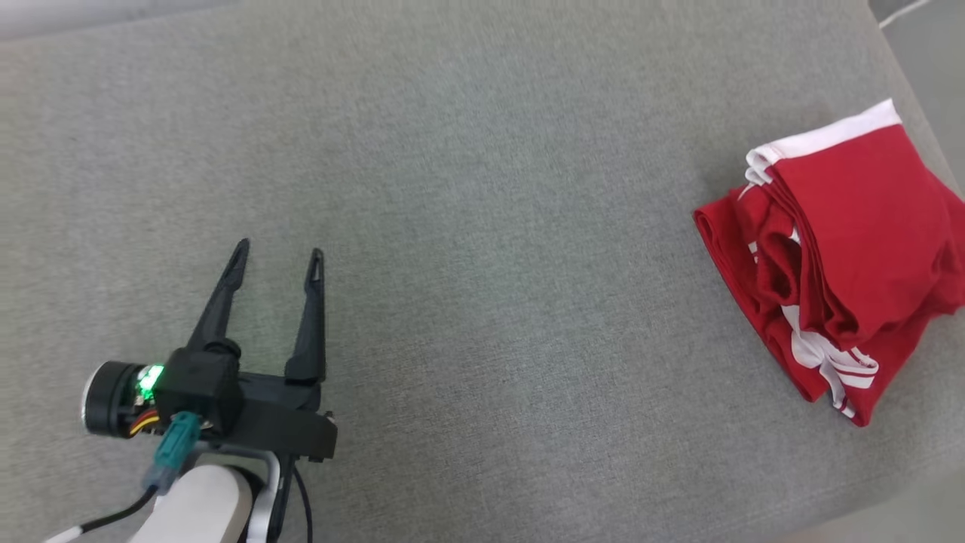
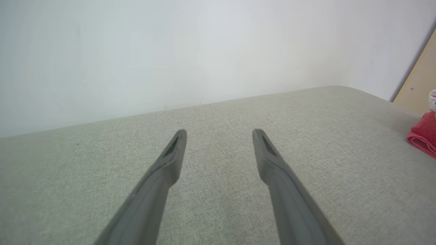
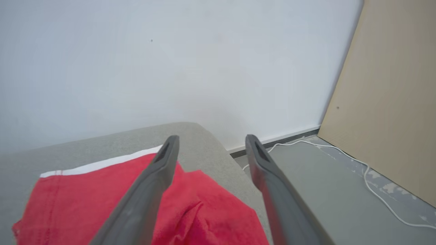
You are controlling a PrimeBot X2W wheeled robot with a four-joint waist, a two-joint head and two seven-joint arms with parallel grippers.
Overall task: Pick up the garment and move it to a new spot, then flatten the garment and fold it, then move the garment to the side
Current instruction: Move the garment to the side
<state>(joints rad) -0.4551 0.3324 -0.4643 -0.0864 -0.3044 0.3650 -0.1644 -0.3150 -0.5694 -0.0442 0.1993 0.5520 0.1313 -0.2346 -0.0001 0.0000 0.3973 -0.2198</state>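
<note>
The garment (image 1: 837, 264) is red with white trim and lies folded in a thick bundle near the right edge of the grey cushion surface (image 1: 482, 226). My left gripper (image 1: 277, 259) hovers open over bare cushion at the lower left, far from the garment. Its wrist view shows both fingers spread with nothing between them (image 2: 219, 134), and a corner of the garment (image 2: 424, 136) at the far right. My right gripper (image 3: 210, 141) is open just above the garment (image 3: 190, 211), its fingers empty, over the cushion's right edge.
A pale wall (image 3: 170, 68) runs behind the cushion. Past the cushion's right edge lies grey floor (image 3: 323, 190) with a white cable (image 3: 368, 180) and a leaning beige board (image 3: 391, 102).
</note>
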